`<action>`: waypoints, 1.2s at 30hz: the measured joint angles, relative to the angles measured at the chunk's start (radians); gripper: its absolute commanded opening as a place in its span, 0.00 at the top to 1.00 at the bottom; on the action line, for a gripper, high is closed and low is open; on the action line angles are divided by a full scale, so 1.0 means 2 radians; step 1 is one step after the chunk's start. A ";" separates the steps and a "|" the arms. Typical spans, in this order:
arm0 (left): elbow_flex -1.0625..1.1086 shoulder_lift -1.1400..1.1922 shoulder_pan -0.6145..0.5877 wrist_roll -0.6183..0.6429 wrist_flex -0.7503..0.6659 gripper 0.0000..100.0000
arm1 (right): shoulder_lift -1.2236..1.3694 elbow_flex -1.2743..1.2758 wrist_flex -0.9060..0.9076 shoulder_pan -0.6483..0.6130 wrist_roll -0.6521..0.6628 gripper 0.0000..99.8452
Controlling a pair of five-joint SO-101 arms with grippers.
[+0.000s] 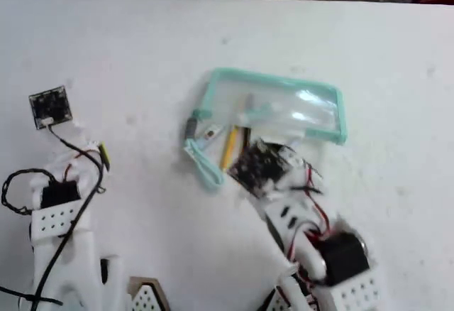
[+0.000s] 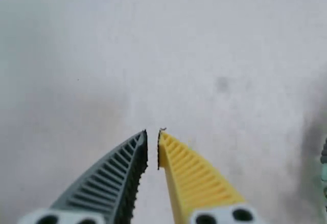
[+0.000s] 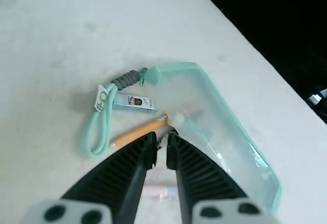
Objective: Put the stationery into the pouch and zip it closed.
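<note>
Right gripper (image 3: 162, 138) hung up close, jaws pressed nearly together just beside the pencil (image 3: 138, 132); pencil lay at the pouch (image 3: 214, 127) mouth; left gripper (image 2: 152, 142) sat closed, empty, well apart; risk was a push sliding the unheld pouch away.

Right arm (image 1: 291, 219) overlaps the pouch (image 1: 312, 108) beside a yellow pencil (image 1: 229, 148).

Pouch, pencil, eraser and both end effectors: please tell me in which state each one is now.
pouch: lying flat, mouth looks open, not zipped.
pencil: lying on the table, mostly outside the pouch, one end at its mouth.
eraser: on the table, outside the pouch.
left end effector: shut, empty, over bare table.
right end effector: nearly shut, at the pouch mouth.
</note>
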 measured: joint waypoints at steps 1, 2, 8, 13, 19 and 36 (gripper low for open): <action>0.000 0.000 -0.005 0.002 -0.004 0.93 | 0.048 -0.034 0.008 -0.012 -0.012 0.95; 0.000 0.000 -0.009 0.002 -0.010 0.93 | 0.089 -0.067 0.017 -0.025 -0.024 0.95; 0.023 0.000 -0.022 0.015 -0.057 0.93 | 0.292 -0.209 0.035 -0.111 -0.094 0.95; 0.028 0.000 -0.023 0.024 -0.070 0.93 | 0.404 -0.261 0.020 -0.137 -0.172 0.87; 0.028 0.000 -0.023 0.024 -0.070 0.93 | 0.490 -0.272 -0.042 -0.137 -0.305 0.77; 0.028 0.000 -0.032 0.025 -0.070 0.93 | 0.655 -0.275 -0.178 -0.093 -0.474 0.77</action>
